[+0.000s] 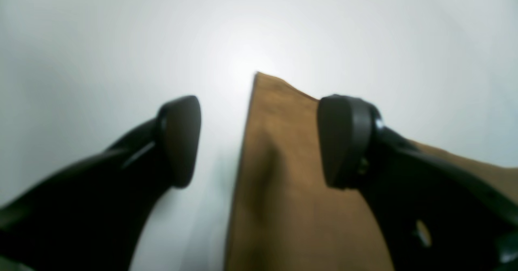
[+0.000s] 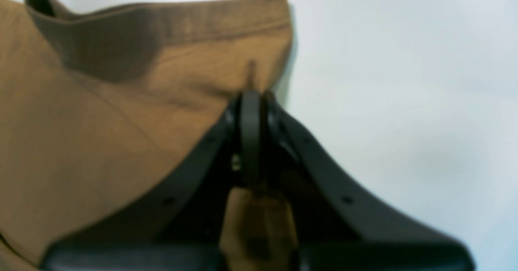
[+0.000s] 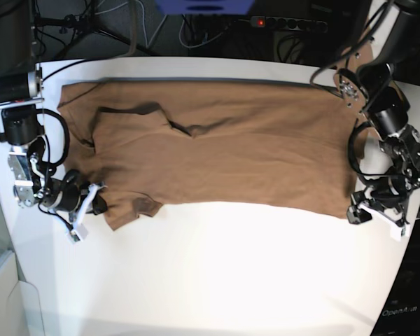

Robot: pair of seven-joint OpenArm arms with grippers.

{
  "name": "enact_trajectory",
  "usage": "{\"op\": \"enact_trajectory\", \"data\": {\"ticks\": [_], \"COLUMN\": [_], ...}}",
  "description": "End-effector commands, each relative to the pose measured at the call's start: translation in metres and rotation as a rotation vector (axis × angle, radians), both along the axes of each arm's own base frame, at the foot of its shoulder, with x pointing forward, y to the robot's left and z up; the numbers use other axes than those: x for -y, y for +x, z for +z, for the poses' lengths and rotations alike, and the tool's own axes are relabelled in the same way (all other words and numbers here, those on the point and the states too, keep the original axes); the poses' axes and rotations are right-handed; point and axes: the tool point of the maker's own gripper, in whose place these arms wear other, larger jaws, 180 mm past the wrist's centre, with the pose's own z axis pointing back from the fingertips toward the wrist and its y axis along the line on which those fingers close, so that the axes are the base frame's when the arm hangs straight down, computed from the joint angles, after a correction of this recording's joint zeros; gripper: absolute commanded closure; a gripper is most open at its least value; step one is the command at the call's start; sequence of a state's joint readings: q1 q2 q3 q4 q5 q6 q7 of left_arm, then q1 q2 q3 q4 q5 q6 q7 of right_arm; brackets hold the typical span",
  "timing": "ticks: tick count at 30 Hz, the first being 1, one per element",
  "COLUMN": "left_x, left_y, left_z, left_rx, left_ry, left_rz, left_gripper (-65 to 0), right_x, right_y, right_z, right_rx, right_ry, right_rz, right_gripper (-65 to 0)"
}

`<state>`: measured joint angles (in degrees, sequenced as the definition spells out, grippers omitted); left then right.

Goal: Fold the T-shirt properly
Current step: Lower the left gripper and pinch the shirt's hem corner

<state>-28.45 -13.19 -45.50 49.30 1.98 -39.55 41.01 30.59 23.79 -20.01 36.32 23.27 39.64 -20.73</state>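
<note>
T-shirt plain tan, "OpenArm" lettering

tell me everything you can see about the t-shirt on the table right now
The T-shirt is plain tan, soft woven-looking cotton, with no print showing. It lies spread lengthwise across the white table, mostly flat, with a folded-over flap and creases near the sleeve end and a stitched hem on the sleeve. The right gripper is shut on the sleeve's edge, with cloth pinched between its jaws. The left gripper hangs open over the opposite corner, one finger above cloth, one above bare table; contact cannot be told.
</note>
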Motion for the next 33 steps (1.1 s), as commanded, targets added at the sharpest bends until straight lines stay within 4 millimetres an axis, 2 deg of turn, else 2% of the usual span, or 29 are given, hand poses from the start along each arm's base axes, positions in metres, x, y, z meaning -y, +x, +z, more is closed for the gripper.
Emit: {"op": "enact_trajectory", "data": {"ticks": [1,5,9,14,21,27,33], "left_x": [-0.003,-0.002,0.011,0.010,0.008,0.010,0.025], "left_y": [0.013,0.014,0.016,0.014,0.002,0.001,-0.001], "left_z": [0.019,0.019,0.015,0.013,0.001,-0.001,-0.022], "left_rx": [0.055,0.056,0.055,0.053,0.023,0.021,0.010], "left_ry": [0.009,0.011,-0.009,-0.012,-0.009,-0.014,-0.080], "left_rz": [0.000,-0.003,-0.015,-0.011,-0.006,-0.008,-0.009], "left_gripper": [-43.1,-43.1,-43.1,-43.1,-43.1,-43.1,-43.1], "right_x": [0.005,0.005,0.005,0.005,0.005,0.005,0.005], "right_y": [0.014,0.014,0.014,0.014,0.014,0.014,0.014], "right_z": [0.018,0.017,0.018,0.018,0.017,0.017,0.017], "right_rx": [0.048,0.047,0.048,0.048,0.047,0.047,0.047], "right_ry": [0.000,0.000,0.000,0.000,0.000,0.000,0.000], "right_rz": [-0.001,-0.001,-0.001,-0.001,-0.001,-0.001,-0.001], "right_gripper": [-0.7,-0.7,-0.7,-0.7,-0.7,-0.7,-0.7]}}
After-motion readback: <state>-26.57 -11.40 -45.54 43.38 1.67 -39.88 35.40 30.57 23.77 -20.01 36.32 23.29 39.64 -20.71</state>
